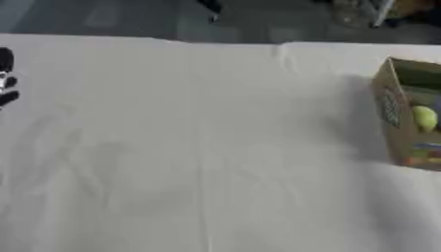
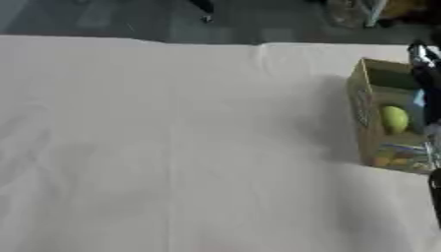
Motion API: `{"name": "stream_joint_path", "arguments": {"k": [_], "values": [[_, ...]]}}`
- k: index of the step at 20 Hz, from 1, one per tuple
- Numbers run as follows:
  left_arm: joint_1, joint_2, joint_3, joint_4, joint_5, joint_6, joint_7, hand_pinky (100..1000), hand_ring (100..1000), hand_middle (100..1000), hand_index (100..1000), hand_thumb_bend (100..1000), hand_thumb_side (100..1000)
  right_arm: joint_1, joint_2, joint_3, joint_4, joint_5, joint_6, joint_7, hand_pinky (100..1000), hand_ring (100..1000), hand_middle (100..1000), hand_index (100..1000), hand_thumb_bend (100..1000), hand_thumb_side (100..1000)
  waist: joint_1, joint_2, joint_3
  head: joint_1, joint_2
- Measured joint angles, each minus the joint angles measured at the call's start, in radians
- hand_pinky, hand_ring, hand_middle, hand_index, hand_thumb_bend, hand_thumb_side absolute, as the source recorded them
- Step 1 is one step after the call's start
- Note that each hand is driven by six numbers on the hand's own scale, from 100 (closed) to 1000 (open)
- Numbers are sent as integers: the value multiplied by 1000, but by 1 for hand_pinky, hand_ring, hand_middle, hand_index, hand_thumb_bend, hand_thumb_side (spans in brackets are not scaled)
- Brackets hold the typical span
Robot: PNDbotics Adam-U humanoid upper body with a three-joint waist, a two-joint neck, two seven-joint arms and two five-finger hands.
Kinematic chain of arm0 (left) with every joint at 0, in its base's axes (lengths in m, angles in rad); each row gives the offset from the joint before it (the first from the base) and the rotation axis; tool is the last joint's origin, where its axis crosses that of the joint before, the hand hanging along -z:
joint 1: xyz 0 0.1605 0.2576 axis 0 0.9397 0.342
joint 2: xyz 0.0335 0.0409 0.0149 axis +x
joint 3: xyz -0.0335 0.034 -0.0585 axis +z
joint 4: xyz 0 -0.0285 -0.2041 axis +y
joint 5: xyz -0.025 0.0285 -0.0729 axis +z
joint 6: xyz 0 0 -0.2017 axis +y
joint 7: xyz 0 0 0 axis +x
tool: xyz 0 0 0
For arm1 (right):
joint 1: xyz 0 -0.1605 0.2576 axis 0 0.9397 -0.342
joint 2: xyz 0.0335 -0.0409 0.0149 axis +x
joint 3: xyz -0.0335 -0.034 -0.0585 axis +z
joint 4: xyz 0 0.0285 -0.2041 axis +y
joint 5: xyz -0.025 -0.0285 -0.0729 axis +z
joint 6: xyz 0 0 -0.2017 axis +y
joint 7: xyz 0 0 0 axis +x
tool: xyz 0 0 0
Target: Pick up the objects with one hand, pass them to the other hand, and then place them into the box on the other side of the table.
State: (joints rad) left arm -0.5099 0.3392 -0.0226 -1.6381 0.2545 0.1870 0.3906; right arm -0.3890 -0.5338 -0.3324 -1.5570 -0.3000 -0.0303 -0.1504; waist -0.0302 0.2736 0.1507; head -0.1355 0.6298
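A yellow-green ball [image 2: 394, 119] sits in the box [image 2: 372, 118] at the tabletop's [image 1: 198, 147] right edge, nothing left loose, right hand [image 2: 425, 74] above, left hand [image 1: 5, 78] aside, fingers unreadable.

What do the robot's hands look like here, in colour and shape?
Little shows. The left hand is a few black fingers with a pale patch at the view's left edge. The right hand is slim, black and silvery, at the right edge.
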Motion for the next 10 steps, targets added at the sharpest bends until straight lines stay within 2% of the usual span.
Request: {"name": "stream_joint_path", "arguments": {"k": [10], "values": [[7, -3, -1, -6, 0, 3, 0, 793, 740, 706, 853, 593, 530, -6, 19, 0, -17, 14, 22, 15, 969, 939, 1000, 964, 100, 409, 0, 0, 0, 1, -1]]}}
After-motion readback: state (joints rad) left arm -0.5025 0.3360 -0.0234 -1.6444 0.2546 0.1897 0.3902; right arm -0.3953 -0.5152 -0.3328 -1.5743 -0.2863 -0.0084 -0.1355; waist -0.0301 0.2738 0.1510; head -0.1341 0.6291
